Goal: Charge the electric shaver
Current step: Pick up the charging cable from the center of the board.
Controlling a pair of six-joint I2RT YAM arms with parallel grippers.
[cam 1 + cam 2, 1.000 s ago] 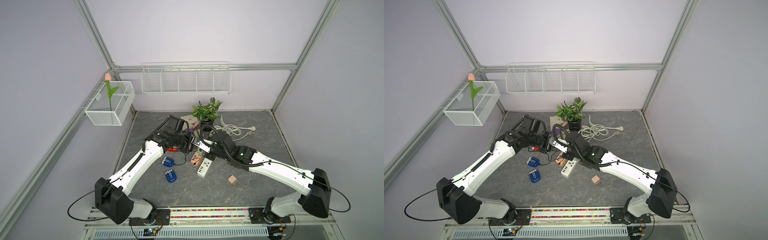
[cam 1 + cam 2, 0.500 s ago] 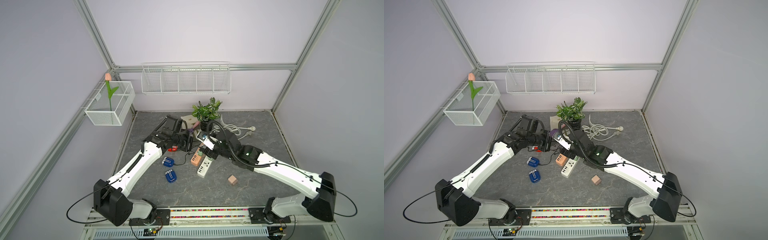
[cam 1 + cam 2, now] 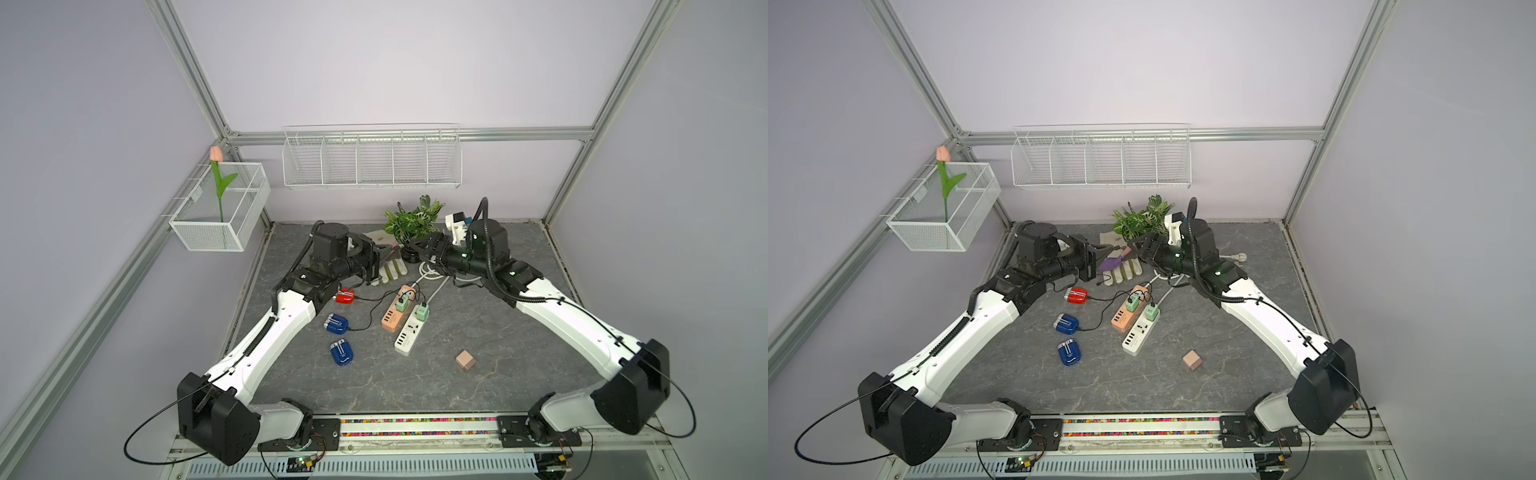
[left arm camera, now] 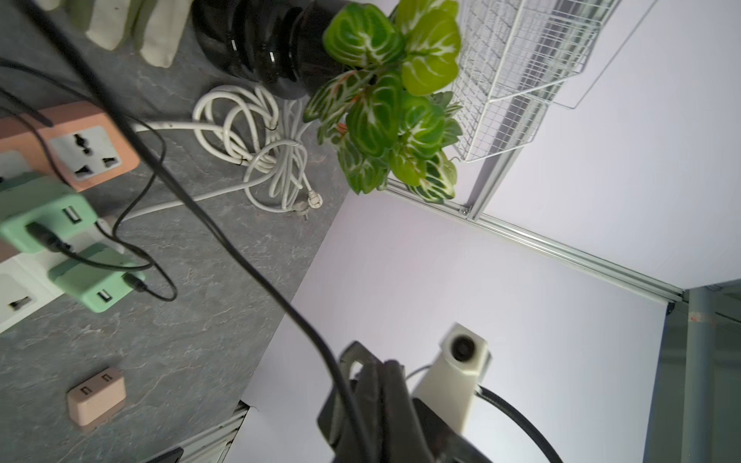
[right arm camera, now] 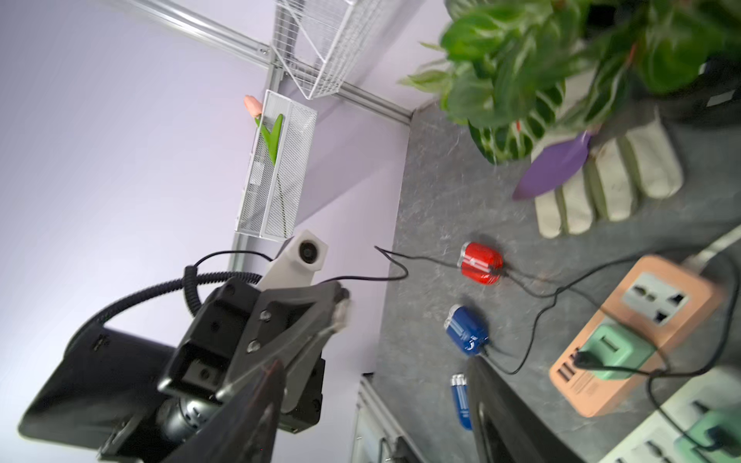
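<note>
Three small shavers lie on the grey floor: a red shaver [image 3: 345, 296] [image 5: 481, 262], a blue shaver [image 3: 336, 324] with a black lead plugged in, and a second blue shaver [image 3: 342, 353] with no lead. My left gripper [image 3: 392, 248] [image 4: 373, 360] hangs above the gloves, shut on a thin black cable [image 4: 248, 262]. That cable drops toward the red shaver. My right gripper [image 3: 413, 249] [image 5: 375, 362] faces it from the plant side. It is open and holds nothing. Green adapters [image 3: 402, 302] [image 3: 422, 312] sit in the orange strip [image 3: 392, 320] and the white strip [image 3: 406, 338].
A potted plant [image 3: 411, 218] stands just behind both grippers. Gloves [image 3: 392, 270] and a purple trowel [image 3: 1113, 262] lie under them. A coiled white cord [image 4: 264, 152] lies beside the pot. A small pink USB adapter sits front right. Wire baskets hang on the back and left walls.
My right gripper has opened and drawn back toward the plant. My left gripper has shut on the cable and lifted toward the rear, away from the power strips.
</note>
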